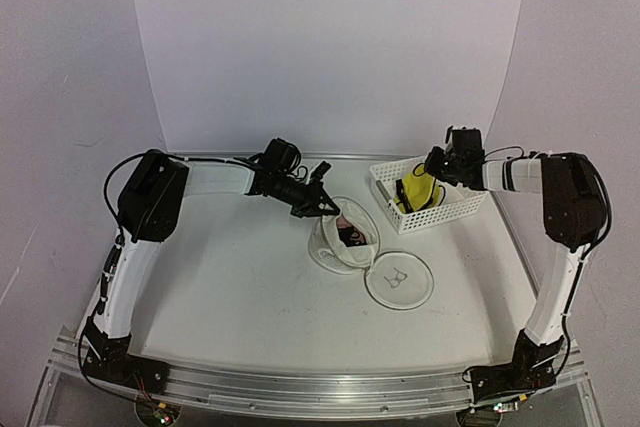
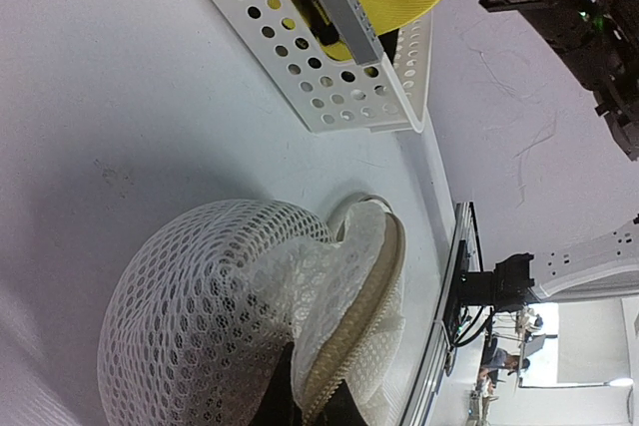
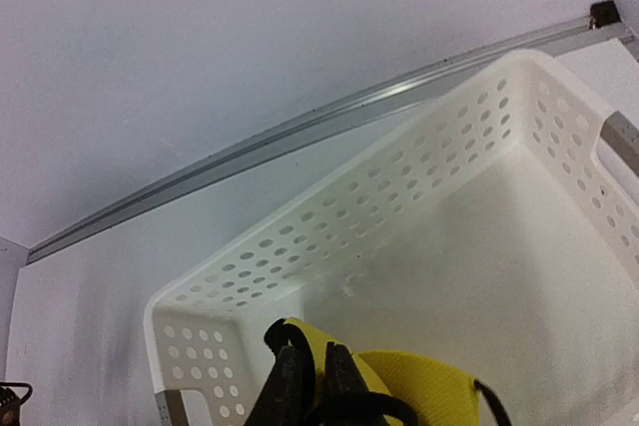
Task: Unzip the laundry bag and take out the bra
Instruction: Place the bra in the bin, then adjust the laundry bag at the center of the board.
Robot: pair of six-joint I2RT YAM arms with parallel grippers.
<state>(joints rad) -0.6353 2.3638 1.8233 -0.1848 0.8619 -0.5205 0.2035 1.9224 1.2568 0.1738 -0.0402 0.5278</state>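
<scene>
The laundry bag (image 1: 335, 245), a round white mesh pouch, lies open in the middle of the table. Its flat round face (image 1: 400, 282) with the black pictogram lies flapped out to the right. My left gripper (image 1: 325, 209) is shut on the bag's zip edge (image 2: 359, 296), and its dark fingertips (image 2: 265, 401) show at the bottom of the left wrist view. The yellow bra (image 1: 418, 191) with black trim hangs into the white basket (image 1: 455, 209). My right gripper (image 3: 315, 366) is opening on the bra's (image 3: 419, 386) edge.
The perforated basket (image 3: 399, 197) stands at the back right near the table's metal rim (image 3: 250, 152). Something dark and pink (image 1: 350, 235) shows inside the bag's mouth. The right arm (image 2: 559, 7) reaches over the basket (image 2: 329, 97).
</scene>
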